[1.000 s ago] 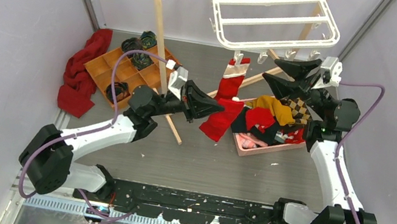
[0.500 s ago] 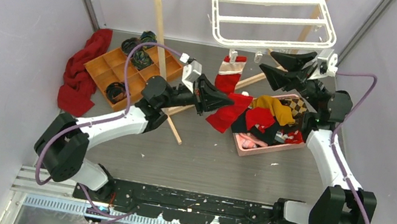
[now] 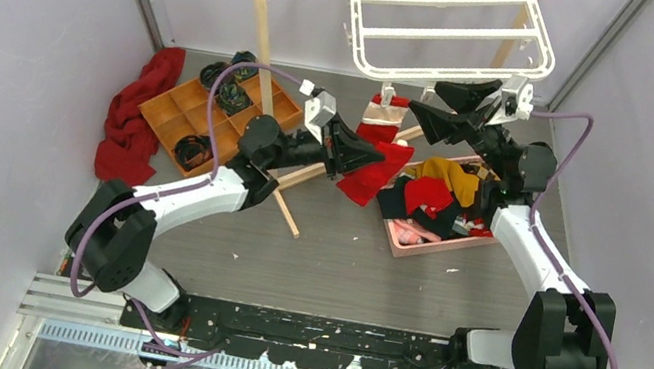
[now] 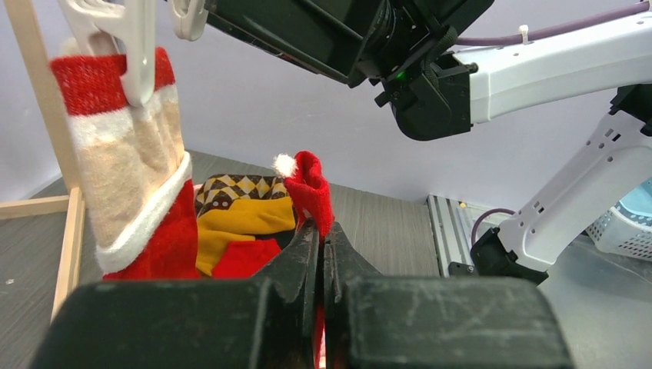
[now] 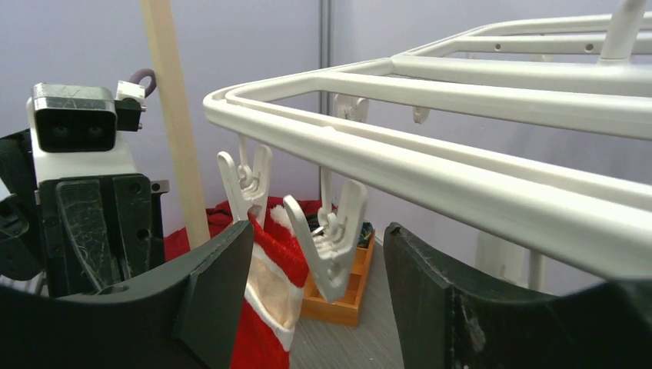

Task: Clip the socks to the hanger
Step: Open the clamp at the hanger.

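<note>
Since a second ago, the left gripper (image 3: 370, 158) has gone up and to the right, from the middle of the top view toward the hanger (image 3: 452, 26) at the top, and it brings the red sock (image 3: 377, 175) along. Its jaws are pressed together on that sock. The right gripper (image 3: 424, 98) has slid a little left, closer to the near left corner of the hanger, and its jaws stand apart. The second sock (image 3: 384, 115) hangs from the hanger as before, between the two grippers. From above we cannot make out the small clips well, because the right gripper's black fingers are close beside them, and the upper edge of the frame cuts off the top of the hanger. It is hard to see where the held sock ends and the heap of clothes (image 3: 444, 190) in the bin begins. The right wrist view shows what the top view hides: an empty clip (image 5: 332, 240) dangles in the gap between the right gripper's fingers, and the other clip (image 5: 246, 181), just to its left, bites the cuff of the second sock. We cannot tell if the fingers touch the empty clip. The left wrist view shows the red sock's tip with a white pom-pom poking up from the squeezed jaws, low in the middle, and the second sock at upper left beside the wooden rack (image 4: 42, 100).
</note>
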`<state>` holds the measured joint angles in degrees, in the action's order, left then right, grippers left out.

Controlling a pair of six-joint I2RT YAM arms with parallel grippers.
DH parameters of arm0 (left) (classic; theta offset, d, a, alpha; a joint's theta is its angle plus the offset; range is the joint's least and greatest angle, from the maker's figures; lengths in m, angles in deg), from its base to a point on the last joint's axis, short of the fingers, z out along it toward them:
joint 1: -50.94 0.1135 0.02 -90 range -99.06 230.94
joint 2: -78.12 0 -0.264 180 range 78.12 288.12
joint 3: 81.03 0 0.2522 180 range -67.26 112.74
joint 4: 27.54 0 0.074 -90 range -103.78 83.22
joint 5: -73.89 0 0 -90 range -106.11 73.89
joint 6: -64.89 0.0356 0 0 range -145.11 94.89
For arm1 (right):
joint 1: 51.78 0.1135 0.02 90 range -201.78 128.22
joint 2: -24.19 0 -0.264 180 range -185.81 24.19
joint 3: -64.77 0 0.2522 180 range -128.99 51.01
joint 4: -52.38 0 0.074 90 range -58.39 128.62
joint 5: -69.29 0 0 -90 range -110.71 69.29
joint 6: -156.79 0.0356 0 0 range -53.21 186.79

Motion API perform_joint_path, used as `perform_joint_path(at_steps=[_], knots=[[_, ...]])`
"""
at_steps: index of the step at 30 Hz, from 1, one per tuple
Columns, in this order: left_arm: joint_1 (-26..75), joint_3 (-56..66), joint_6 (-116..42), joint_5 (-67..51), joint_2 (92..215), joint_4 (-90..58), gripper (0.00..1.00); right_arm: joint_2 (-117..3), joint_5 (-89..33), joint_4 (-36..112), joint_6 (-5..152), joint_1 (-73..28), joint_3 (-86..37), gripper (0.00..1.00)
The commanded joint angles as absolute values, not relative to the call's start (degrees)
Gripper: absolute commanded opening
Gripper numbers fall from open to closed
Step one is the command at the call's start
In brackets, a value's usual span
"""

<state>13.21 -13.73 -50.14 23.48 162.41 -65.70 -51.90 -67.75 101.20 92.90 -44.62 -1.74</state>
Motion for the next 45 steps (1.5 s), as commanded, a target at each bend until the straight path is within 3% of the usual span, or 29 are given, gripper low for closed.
perform_joint_path(at_steps=[1, 10, 18, 30, 45], knots=[[13.65, -10.69, -49.52, 23.93, 163.34, -67.43, 0.00, -52.33, -63.24, 104.65, 91.53, -43.76, -4.29, 0.69], [14.57, -10.23, -49.30, 22.32, 164.30, -68.03, 0.00, -53.28, -60.83, 105.96, 92.37, -43.09, -5.24, 0.70], [15.96, -10.09, -48.40, 17.64, 164.77, -67.36, 0.00, -52.73, -61.31, 106.85, 92.32, -43.29, -4.74, 0.64], [16.94, -6.69, -49.27, 15.80, 167.62, -66.93, 0.00, -52.21, -61.63, 107.27, 93.50, -46.26, -4.89, 0.69], [17.21, -6.86, -50.07, 16.14, 167.68, -67.09, 0.00, -53.56, -65.19, 110.29, 97.35, -47.31, -7.02, 0.66]])
